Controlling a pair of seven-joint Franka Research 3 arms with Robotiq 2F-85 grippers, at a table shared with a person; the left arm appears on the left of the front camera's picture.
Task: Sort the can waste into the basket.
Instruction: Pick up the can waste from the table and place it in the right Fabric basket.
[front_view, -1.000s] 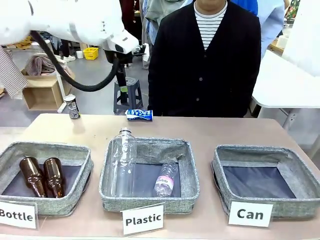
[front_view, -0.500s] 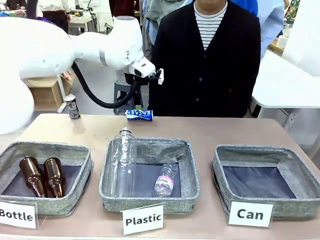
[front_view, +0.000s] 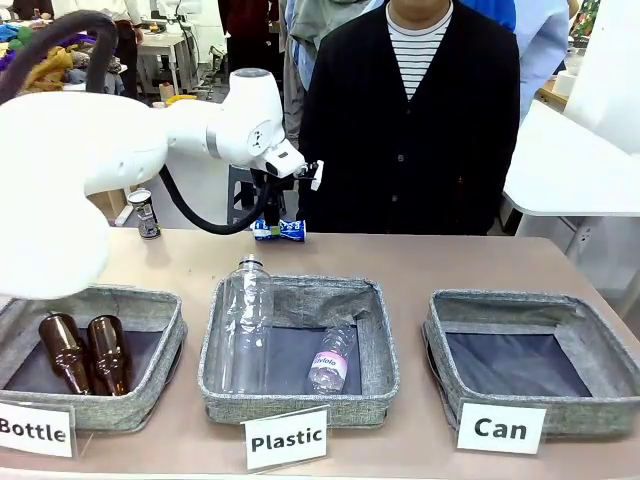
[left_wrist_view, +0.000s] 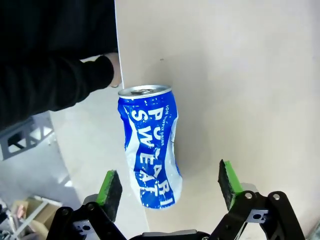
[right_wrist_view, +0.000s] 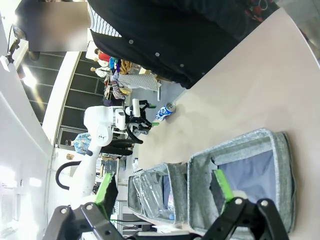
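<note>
The blue can (front_view: 279, 230) with white lettering lies crushed on its side at the table's far edge, in front of the person. My left gripper (front_view: 270, 214) hangs just above it, open. In the left wrist view the blue can (left_wrist_view: 150, 145) lies between the green pads (left_wrist_view: 110, 187) of my left gripper (left_wrist_view: 169, 185), untouched. The dark can (front_view: 146, 213) stands at the far left corner. The basket (front_view: 500, 301) behind the "Can" sign (front_view: 500, 428) sits at the front right with a bare dark base. My right gripper (right_wrist_view: 165, 190) is open and holds nothing, off to the right of that basket (right_wrist_view: 280, 175).
The middle basket (front_view: 300, 292), signed "Plastic", holds two clear bottles. The left basket (front_view: 100, 297), signed "Bottle", holds two brown bottles. A person in a dark cardigan (front_view: 410, 120) stands close behind the far edge, one hand (left_wrist_view: 116, 70) near the blue can.
My left arm has swung from the upper left to the right and down, bringing its open gripper over the blue can. The cans and baskets have not moved.
</note>
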